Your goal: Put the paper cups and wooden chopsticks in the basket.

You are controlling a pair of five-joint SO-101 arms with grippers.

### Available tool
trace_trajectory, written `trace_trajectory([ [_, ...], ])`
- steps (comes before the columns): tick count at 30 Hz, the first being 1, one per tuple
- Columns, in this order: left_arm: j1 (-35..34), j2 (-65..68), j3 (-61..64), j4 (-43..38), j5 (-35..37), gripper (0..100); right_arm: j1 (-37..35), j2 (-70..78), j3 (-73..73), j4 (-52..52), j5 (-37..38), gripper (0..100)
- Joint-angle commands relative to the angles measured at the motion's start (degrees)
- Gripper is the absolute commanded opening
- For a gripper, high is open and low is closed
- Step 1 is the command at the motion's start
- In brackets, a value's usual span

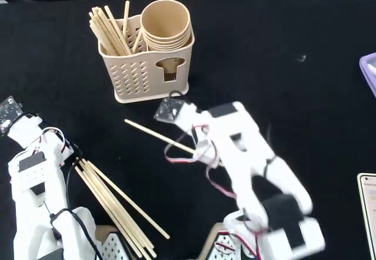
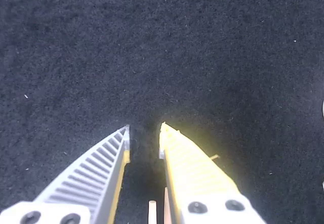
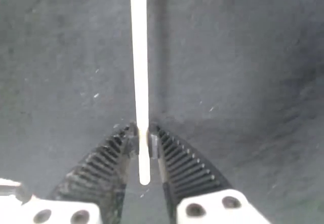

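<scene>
While the right tool [image 3: 142,133] pinches one end of a single chopstick [image 3: 138,57], which points slantwise near the front of the basket [image 1: 138,75], the left tool [image 2: 144,131] sits low over the black bench [image 1: 294,107] with a small gap between its tips, beside a loose bunch of chopsticks [image 1: 114,204]. Paper cups [image 1: 166,22] and more sticks [image 1: 108,31] stand in the basket.

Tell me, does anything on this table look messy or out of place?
Yes. A bunch of chopsticks lies fanned out on the table, outside the basket, and one more chopstick is pinched between the fingers of the right gripper.
</scene>
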Motion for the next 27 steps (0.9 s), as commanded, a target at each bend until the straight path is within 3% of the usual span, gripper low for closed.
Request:
trace_trajectory([
  [1,-0.4,-1.23,-0.4,-0.88,0.44,11,0.53,-10.95,7.16,0.35,0.88,1.1],
  [7,-0.4,-1.23,-0.4,-0.88,0.44,11,2.37,-18.15,15.43,0.62,2.81,2.9],
  [11,-0.4,-1.23,-0.4,-0.88,0.44,11,2.02,-18.42,14.99,0.26,2.37,17.6],
  [14,-0.4,-1.23,-0.4,-0.88,0.44,11,-2.81,-18.42,12.79,-0.53,0.97,22.7],
  [21,-0.4,-1.23,-0.4,-0.88,0.44,11,-20.04,-16.48,5.14,-10.02,-14.51,21.1],
  [27,-0.4,-1.23,-0.4,-0.88,0.44,11,-23.3,-0.57,-4.88,-13.71,-17.32,21.1],
])
